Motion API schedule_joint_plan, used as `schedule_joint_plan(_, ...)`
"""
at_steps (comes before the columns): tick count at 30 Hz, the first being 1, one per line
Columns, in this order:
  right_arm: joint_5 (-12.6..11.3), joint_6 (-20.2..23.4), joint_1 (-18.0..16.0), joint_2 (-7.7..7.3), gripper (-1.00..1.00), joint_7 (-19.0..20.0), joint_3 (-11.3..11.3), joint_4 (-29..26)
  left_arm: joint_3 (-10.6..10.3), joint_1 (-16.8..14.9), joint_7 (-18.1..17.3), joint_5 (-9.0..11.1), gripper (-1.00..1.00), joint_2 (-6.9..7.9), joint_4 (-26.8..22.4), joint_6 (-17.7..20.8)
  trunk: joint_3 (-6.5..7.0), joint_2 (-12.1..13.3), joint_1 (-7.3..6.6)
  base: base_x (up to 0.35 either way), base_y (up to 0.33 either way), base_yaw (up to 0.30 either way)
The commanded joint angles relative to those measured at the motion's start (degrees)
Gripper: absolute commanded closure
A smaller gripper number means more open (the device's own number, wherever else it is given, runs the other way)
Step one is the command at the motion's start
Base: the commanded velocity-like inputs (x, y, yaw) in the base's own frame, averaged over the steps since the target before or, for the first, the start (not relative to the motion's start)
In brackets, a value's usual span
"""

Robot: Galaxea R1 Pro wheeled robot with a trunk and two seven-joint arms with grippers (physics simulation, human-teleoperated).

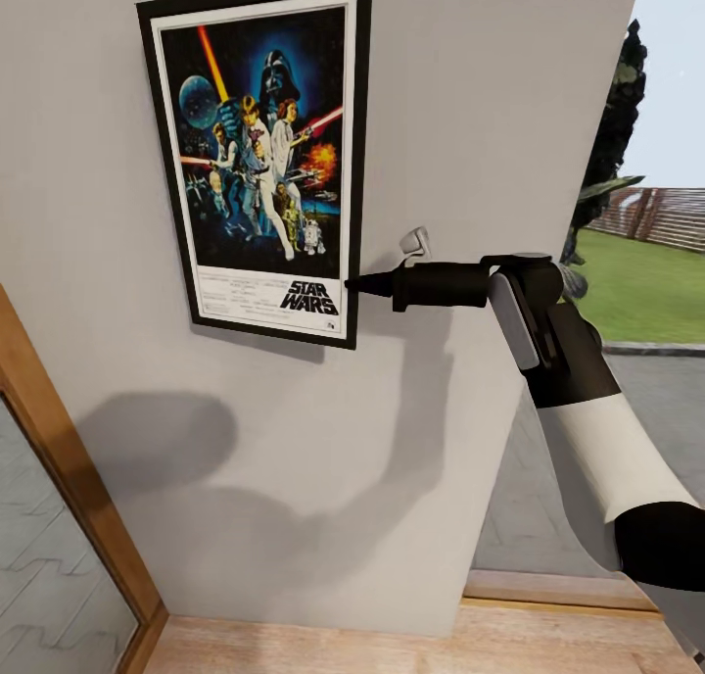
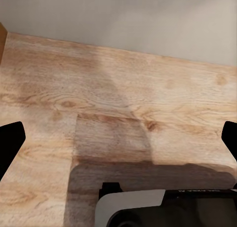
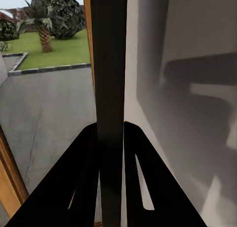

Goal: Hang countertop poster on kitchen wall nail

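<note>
And here's the poster (image 1: 257,155), just off the grey wall (image 1: 490,116), tilted slightly, its lower right corner pinched by the right end effector (image 1: 354,284). The right arm reaches in from the side, black wrist and white forearm, casting a long shadow down the wall. From the right wrist camera the poster (image 3: 109,88) shows edge-on as a thin dark slab, and the 2 black fingers (image 3: 81,187) press it from both sides, closed tight on the frame. Beside it runs the wall (image 3: 187,49), and on the other side a paved yard with grass and a palm.

A small grey metal fitting (image 1: 415,243) sticks up from the right end effector, near the poster's right edge. A wooden door frame (image 1: 69,458) with a glass pane runs along the lower left. Below, wooden floor (image 1: 392,645).

Left end effector (image 2: 118,138): fingertips spread wide apart, nothing between them, pointing down at the wooden floor (image 2: 118,88).
</note>
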Motion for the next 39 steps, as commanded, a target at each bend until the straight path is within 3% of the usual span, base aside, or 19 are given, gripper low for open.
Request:
schedule_joint_plan(1,-0.3,0.4,-0.1,-0.04,1.0,0.0,0.1,0.0,0.1,0.0,-0.3,0.0,-1.0,-0.02,0.0,-0.1,-0.12,-0.1,0.04,0.0,0.0,0.0)
schedule_joint_plan(39,-0.3,-0.1,-0.4,-0.37,1.0,0.0,-0.3,-0.3,0.5,0.1,-0.1,0.2,-1.0,-0.35,0.0,-0.4,-0.12,-0.1,0.04,0.037,0.0,0.0)
